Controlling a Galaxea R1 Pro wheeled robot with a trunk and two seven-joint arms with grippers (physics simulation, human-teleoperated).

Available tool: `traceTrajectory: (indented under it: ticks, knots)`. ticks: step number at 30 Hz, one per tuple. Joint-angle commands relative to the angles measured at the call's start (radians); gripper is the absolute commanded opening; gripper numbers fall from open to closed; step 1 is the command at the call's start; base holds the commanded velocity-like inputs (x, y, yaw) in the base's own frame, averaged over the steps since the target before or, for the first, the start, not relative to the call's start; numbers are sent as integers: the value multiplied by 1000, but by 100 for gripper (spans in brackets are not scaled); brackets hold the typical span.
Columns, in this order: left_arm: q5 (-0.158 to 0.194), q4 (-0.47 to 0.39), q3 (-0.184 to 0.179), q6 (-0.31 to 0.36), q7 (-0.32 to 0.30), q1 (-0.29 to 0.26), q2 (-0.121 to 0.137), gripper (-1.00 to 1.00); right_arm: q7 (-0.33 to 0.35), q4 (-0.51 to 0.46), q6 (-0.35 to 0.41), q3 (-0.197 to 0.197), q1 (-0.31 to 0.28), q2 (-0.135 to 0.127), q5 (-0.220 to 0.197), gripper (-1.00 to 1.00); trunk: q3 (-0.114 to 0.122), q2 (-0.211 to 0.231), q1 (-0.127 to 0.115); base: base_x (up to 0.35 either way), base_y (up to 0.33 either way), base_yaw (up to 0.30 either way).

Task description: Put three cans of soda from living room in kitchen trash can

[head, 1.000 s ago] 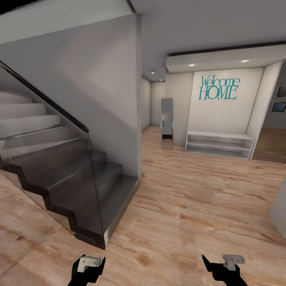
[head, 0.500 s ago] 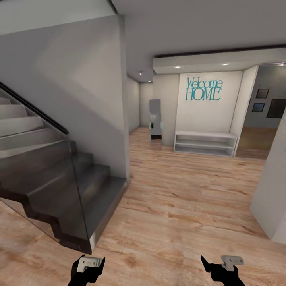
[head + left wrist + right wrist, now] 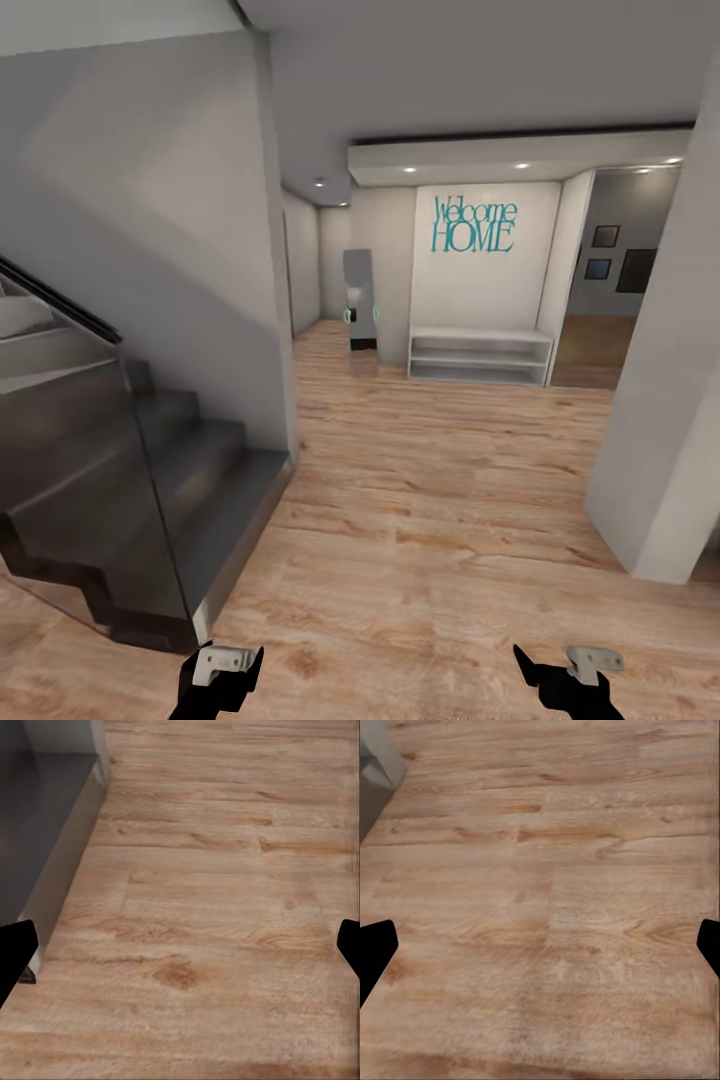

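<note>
At the far left of the head view rose a dark staircase (image 3: 150, 500) behind a glass balustrade (image 3: 90, 470), its lowest step meeting the wood-plank floor (image 3: 450, 520). Next to it ran a grey wall (image 3: 160, 250) ending at a corner, and beyond that corner a short corridor led to a tall standing mirror (image 3: 360, 300). Further right, a white wall carried teal "Welcome HOME" lettering (image 3: 474, 224) above a low white shelf unit (image 3: 480, 357). Right of the shelf an opening gave onto another room with dark framed pictures (image 3: 620, 262) on its wall, and a pale pillar (image 3: 665, 400) stood nearest on the right.

Low in the head view, the left gripper (image 3: 222, 668) hung over bare floor, and the right gripper (image 3: 570, 672) did likewise further right. In the left wrist view the fingertips (image 3: 15, 952) sat at opposite edges with planks between them, so those jaws stood wide and empty; the stair base (image 3: 45, 832) lay just beside. The right wrist view gave the same reading: fingertips (image 3: 375, 952) far apart, nothing held.

No soda can and no bin appeared anywhere, so where they were could not be told from here. I judged the robot to be in transit through an entry hall, with no can in hand and likely heading to fetch one. The next move called for driving onward across the open floor, keeping clear of the stair edge and the pillar, until the living room came into sight.
</note>
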Motion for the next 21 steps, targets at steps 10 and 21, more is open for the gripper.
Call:
traceTrajectory:
  ticks: [10, 21]
  knots:
    - [-1, 0, -6, 0, 0, 0, 0, 100, 1, 0, -2, -15, 0, 2, 0, 100, 0, 0, 0, 0, 0, -240]
    - [-1, 0, -12, 0, 0, 0, 1, 100, 1, 0, -4, -16, 0, 1, 0, 100, 0, 0, 0, 113, 23, -242]
